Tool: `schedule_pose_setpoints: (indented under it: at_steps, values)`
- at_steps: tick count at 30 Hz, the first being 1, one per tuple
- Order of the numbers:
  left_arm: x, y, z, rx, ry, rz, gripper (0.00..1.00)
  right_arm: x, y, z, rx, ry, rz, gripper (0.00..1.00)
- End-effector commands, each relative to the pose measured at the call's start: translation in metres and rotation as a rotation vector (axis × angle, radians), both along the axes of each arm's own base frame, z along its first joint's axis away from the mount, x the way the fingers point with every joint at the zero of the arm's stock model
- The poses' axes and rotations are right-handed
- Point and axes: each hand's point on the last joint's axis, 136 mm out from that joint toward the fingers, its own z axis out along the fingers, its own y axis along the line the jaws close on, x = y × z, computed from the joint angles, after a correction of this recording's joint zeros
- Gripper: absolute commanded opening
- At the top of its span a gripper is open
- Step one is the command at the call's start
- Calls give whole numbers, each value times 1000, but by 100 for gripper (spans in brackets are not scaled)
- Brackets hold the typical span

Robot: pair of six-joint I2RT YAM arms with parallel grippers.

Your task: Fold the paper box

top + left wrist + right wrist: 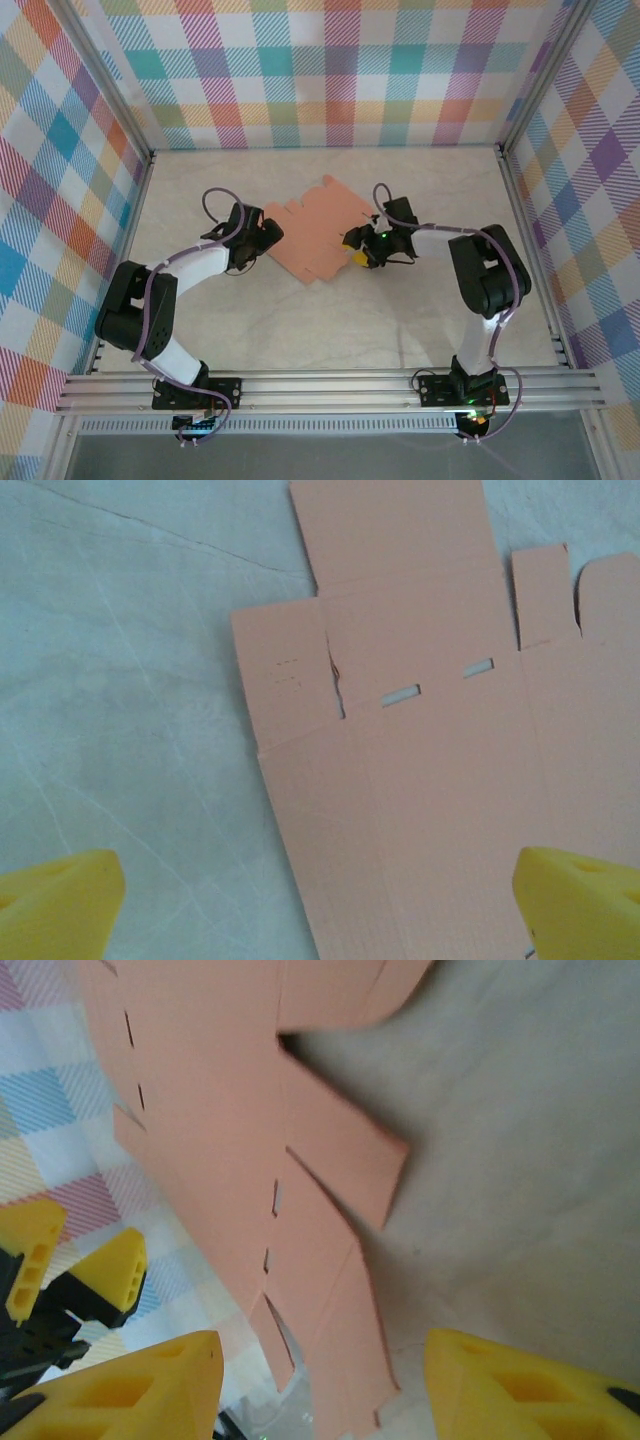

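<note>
The paper box (312, 240), a flat salmon-orange card sheet, lies central on the worktop (330, 330). Likely light and limp: pinch an edge flap. Your left gripper (270, 234) gapes wide; right gripper (353, 250) straddles its edge, unclamped.

Pale marbled table (330, 330), plaid walls (320, 70), aluminium rails (330, 385) along near edge.

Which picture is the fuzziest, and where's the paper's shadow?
Right wrist view: the paper box looks softest, its flap casting a dark shadow on the table. Left wrist view: sharp card, slightly soft yellow fingers. Top view: even light, faint shadows.
</note>
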Motion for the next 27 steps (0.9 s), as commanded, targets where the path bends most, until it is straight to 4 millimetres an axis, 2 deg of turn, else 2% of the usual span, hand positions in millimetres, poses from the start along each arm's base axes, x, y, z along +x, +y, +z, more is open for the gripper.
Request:
schedule_pose_setpoints:
  at_steps: [1, 4, 10, 15, 21, 27]
  values:
    - [-1, 3, 7, -40, -27, 30, 99, 2, 13, 0, 75, 27, -13, 54]
    - [-2, 3, 5, -63, -34, 40, 99, 6, 17, -2, 90, 32, -19, 43]
    - [-2, 0, -1, -120, -29, 48, 99, 15, 22, 12, 134, -18, -21, 0]
    - [1, -3, -2, -204, -57, 63, 99, 22, 25, 36, 218, -119, -42, 0]
    - [14, -22, 2, -335, -111, 45, 100, 30, 28, 61, 329, -203, -79, 0]
    - [28, -34, 9, -411, -163, 26, 98, 29, 29, 74, 373, -226, -82, 0]
